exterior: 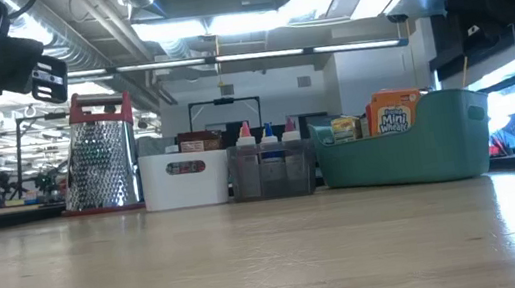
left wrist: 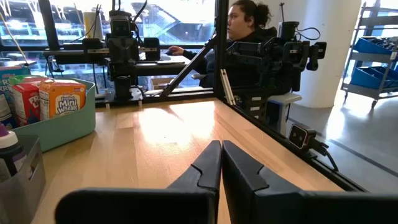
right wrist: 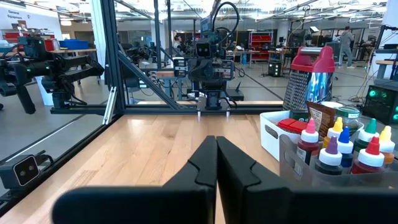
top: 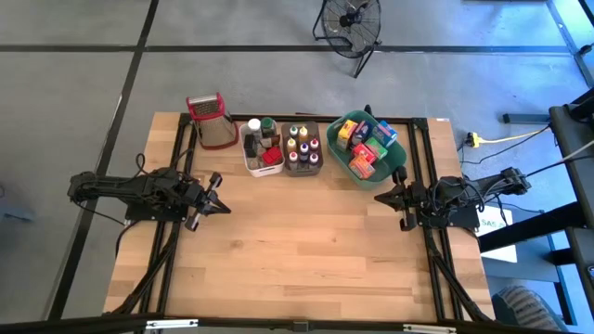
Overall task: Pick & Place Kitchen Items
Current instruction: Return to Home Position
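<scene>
The kitchen items sit in three bins along the table's far edge. Jars and packets fill the white bin (top: 261, 148). Small bottles with coloured caps stand in the brown bin (top: 303, 148). Colourful boxes fill the teal bin (top: 369, 148). My left gripper (top: 225, 207) hovers shut above the table's left side and points toward the right. My right gripper (top: 378, 197) hovers shut at the table's right side, just in front of the teal bin, and points toward the left. Both are empty. Their fingertips meet in the left wrist view (left wrist: 221, 144) and in the right wrist view (right wrist: 216, 138).
A steel box grater with a red handle (top: 213, 122) stands at the far left, beside the white bin. Bare wooden tabletop (top: 297, 241) spreads between the arms and toward the near edge. A person (left wrist: 245, 37) sits beyond the table's right side.
</scene>
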